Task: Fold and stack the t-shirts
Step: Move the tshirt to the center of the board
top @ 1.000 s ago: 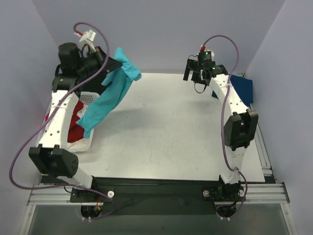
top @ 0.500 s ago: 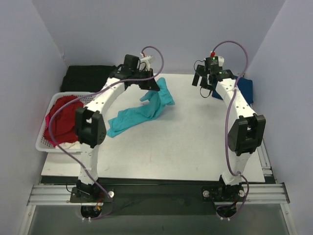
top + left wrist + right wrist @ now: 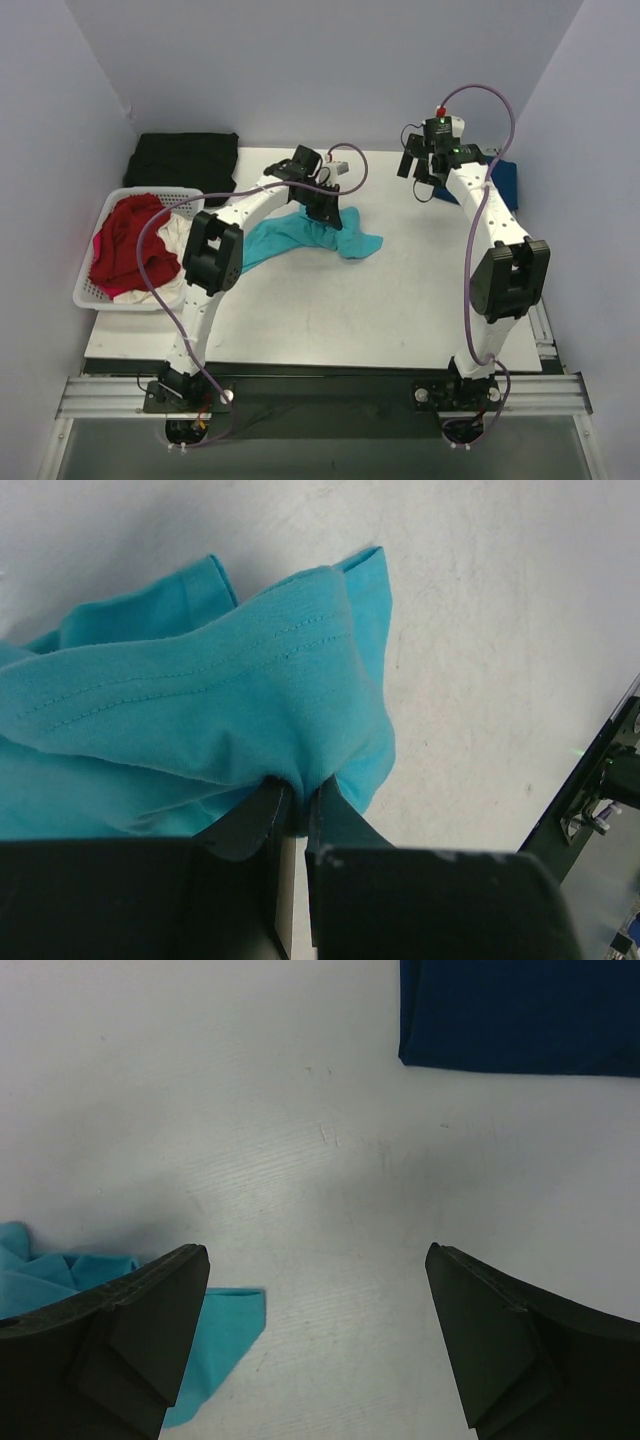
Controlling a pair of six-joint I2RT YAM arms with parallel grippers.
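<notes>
The turquoise t-shirt (image 3: 290, 238) lies crumpled on the table's middle left. My left gripper (image 3: 326, 208) is shut on a bunched fold of it near its right end. The left wrist view shows the jaws (image 3: 297, 798) pinching the turquoise cloth (image 3: 200, 710) low over the table. My right gripper (image 3: 416, 168) is open and empty, held above the far right of the table. In its wrist view (image 3: 312, 1260) a corner of the turquoise shirt (image 3: 215, 1345) lies by the left finger. The folded navy t-shirt (image 3: 503, 180) lies at the far right edge (image 3: 520, 1010). The red t-shirt (image 3: 125, 240) fills the basket.
A white slatted basket (image 3: 85, 295) stands at the left edge with the red shirt and some white cloth in it. A folded black cloth (image 3: 185, 158) lies at the far left behind it. Purple cables loop from both arms.
My left arm swung from above the basket to the middle of the table and lowered the turquoise shirt onto it. My right gripper shifted slightly right and toward me, still open.
</notes>
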